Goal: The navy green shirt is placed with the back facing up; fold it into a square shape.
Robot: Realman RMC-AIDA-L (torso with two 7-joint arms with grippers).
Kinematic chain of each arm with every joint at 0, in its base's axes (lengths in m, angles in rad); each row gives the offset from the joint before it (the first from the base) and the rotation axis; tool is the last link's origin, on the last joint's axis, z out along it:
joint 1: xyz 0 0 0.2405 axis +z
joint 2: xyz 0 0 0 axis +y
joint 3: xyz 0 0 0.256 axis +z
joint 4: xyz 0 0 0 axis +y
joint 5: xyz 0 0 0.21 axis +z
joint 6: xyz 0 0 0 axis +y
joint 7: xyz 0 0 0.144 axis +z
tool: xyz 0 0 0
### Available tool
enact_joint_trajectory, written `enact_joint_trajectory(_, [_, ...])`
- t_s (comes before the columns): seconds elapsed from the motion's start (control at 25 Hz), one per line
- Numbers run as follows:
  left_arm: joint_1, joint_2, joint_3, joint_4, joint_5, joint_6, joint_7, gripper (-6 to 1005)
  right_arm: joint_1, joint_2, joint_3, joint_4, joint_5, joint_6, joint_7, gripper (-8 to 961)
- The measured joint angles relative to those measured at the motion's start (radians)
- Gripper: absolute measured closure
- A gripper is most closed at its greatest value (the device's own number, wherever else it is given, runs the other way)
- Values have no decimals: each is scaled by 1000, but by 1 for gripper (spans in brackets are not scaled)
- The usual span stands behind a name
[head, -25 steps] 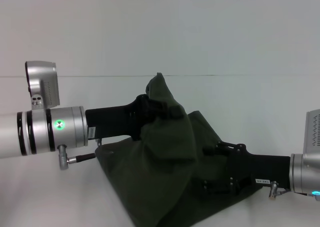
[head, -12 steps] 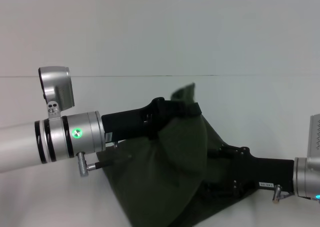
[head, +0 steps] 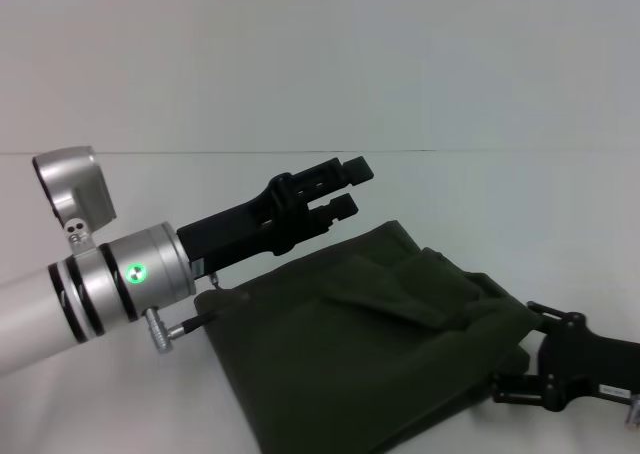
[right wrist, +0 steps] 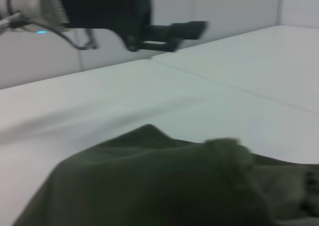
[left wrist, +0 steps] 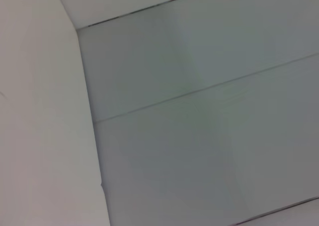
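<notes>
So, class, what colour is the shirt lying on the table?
Dark olive green, plain; the shirt shows best in the head view.

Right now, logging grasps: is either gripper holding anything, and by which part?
Left gripper is open above the navy green shirt, holding nothing; right gripper is open too, holding nothing.

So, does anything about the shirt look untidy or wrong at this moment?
Yes. The navy green shirt lies in a lumpy, skewed heap on the table, with a rumpled flap on top, not a flat square. The left gripper is open above it, holding nothing; the right gripper is at its edge.
</notes>
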Motion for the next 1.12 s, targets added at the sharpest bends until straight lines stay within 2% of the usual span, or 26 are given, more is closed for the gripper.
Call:
enact_joint_trajectory(0.24, [44, 16, 3, 10, -30, 93, 2, 279, -52, -2, 69, -55, 1, -12, 13, 29])
enact_joint_trajectory(0.36, [71, 41, 17, 11, -24, 152, 3, 195, -65, -3, 115, -98, 1, -13, 74, 30])
enact_joint_trajectory(0.56, [130, 96, 82, 14, -22, 195, 43, 30, -79, -5, 141, -215, -2, -36, 285, 30])
enact_joint_trajectory(0.8, [178, 128, 191, 38, -15, 243, 135, 37, -28, -7, 87, -375, -20, -129, 634, 30])
enact_joint_trajectory(0.96, [205, 134, 249, 77, -8, 248, 225, 38, 32, -5, -17, -514, -75, -170, 876, 31])
enact_joint_trajectory(1.12, [239, 138, 261, 145, 40, 255, 328, 44, 103, -5, -128, -639, -177, -179, 1074, 34])
